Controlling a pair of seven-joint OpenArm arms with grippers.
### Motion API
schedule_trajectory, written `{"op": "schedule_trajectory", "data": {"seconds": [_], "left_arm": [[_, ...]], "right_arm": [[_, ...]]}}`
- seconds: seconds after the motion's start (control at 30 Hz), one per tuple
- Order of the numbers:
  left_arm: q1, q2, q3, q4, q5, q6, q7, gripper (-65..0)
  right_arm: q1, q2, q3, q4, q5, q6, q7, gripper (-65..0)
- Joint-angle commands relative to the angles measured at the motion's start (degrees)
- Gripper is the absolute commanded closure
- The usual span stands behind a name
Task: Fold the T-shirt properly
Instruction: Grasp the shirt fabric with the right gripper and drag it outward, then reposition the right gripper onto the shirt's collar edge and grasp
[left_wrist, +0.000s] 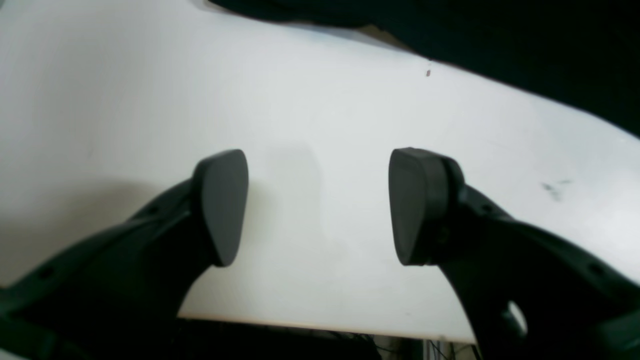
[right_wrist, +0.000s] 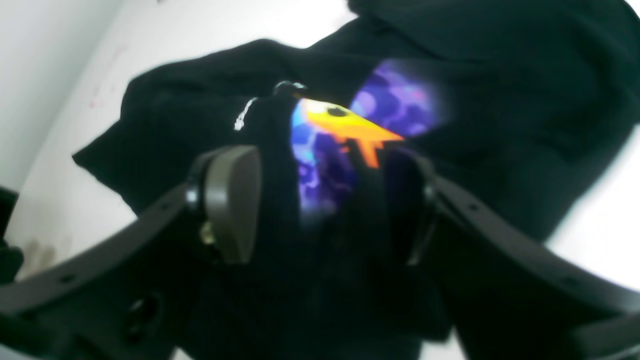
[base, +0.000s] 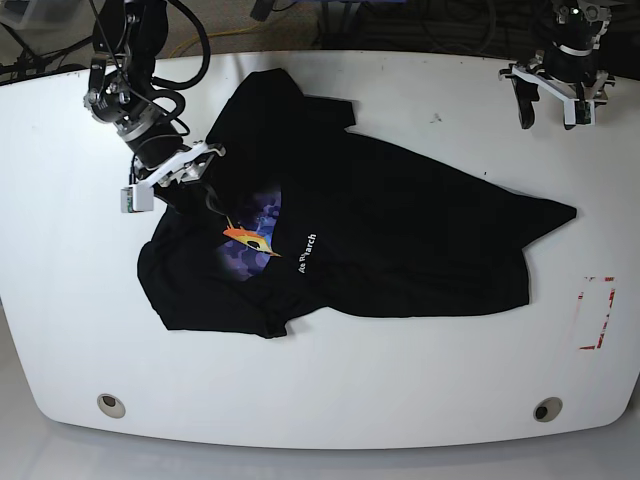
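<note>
The black T-shirt (base: 400, 230) lies crumpled across the middle and left of the white table (base: 420, 380), with its orange-yellow and purple print (base: 250, 238) partly folded over. My right gripper (base: 188, 182) is at the shirt's upper left edge. In the right wrist view its jaws (right_wrist: 320, 200) stand wide apart with the shirt (right_wrist: 500, 100) and the print (right_wrist: 350, 130) on the table below them. My left gripper (base: 550, 112) is open and empty at the far right, over bare table (left_wrist: 320, 100). Its view shows only the shirt's edge (left_wrist: 550, 50).
A red-outlined rectangle (base: 597, 312) is marked on the table at the right. Two round holes (base: 112, 404) (base: 547, 409) sit near the front edge. Cables run behind the table's far edge. The table's edge (left_wrist: 300, 322) lies close under my left gripper.
</note>
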Motion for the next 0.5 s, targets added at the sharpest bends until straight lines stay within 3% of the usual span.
{"op": "schedule_trajectory", "data": {"seconds": [0.0, 0.23, 0.47], "left_arm": [[0.38, -0.24, -0.14, 0.97, -0.42, -0.01, -1.23, -40.6], [-0.41, -0.24, -0.06, 0.97, -0.42, -0.01, -1.23, -40.6], [-1.55, -0.24, -0.14, 0.97, -0.42, -0.01, -1.23, -40.6]], "right_arm": [[-0.02, 0.55, 1.89, 1.17, 2.86, 1.40, 1.28, -42.5], [-2.75, 2.05, 2.41, 1.26, -0.56, 1.13, 0.58, -42.3], [-4.06, -1.03, -4.80, 3.10, -19.91, 1.05, -0.56, -42.3]]}}
